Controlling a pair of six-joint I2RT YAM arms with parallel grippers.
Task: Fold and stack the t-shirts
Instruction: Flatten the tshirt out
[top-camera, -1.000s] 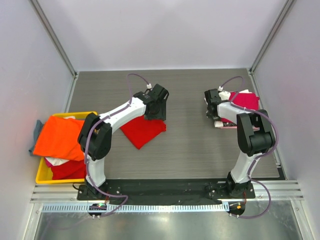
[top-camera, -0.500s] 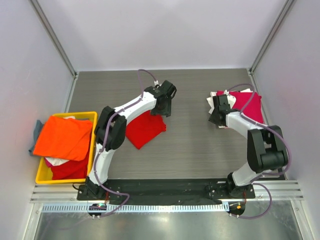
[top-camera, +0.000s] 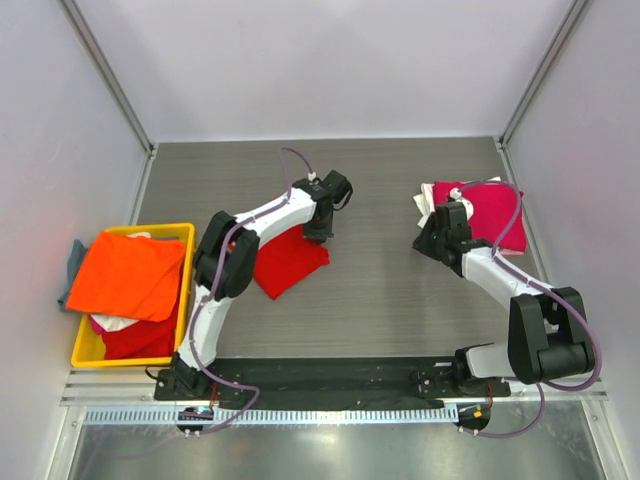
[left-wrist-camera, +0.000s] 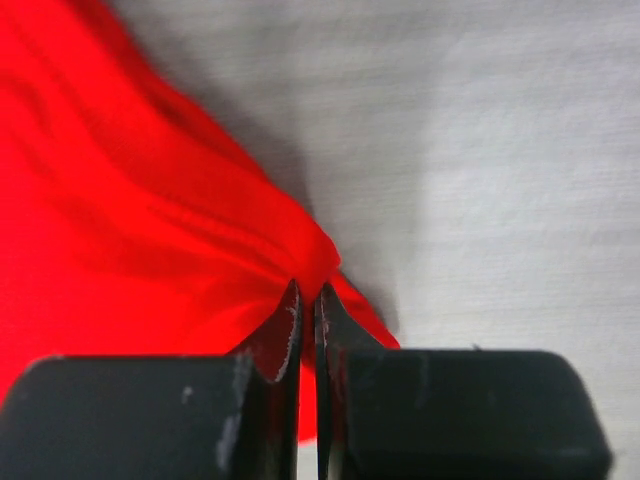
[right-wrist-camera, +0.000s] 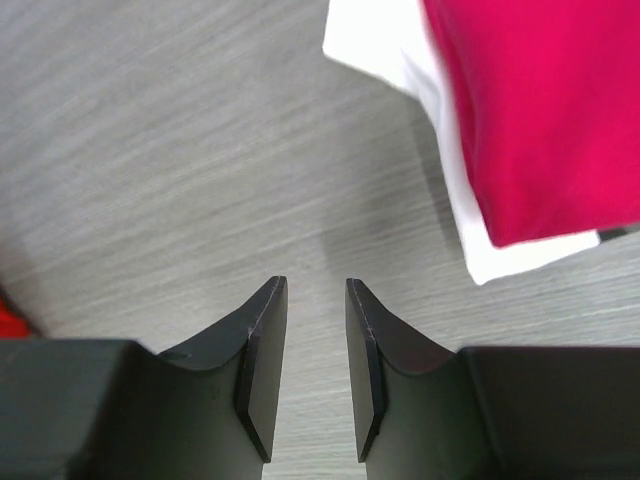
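Left hand (left-wrist-camera: 308, 296) pinches red t-shirt (left-wrist-camera: 150, 220) corner; right hand (right-wrist-camera: 316, 286) stands open.

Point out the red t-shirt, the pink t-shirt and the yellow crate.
red t-shirt (top-camera: 285, 265): top view, middle of the cloth.
pink t-shirt (top-camera: 488, 212): top view, middle of its upper face.
yellow crate (top-camera: 115, 363): top view, its near rim.

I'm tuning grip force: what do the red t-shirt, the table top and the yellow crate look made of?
Red t-shirt: soft matte cloth, likely cotton; it bunches into folds. Table top: probably grey wood-grain laminate; fine streaks. Yellow crate: seemingly rigid plastic; smooth, straight rim.
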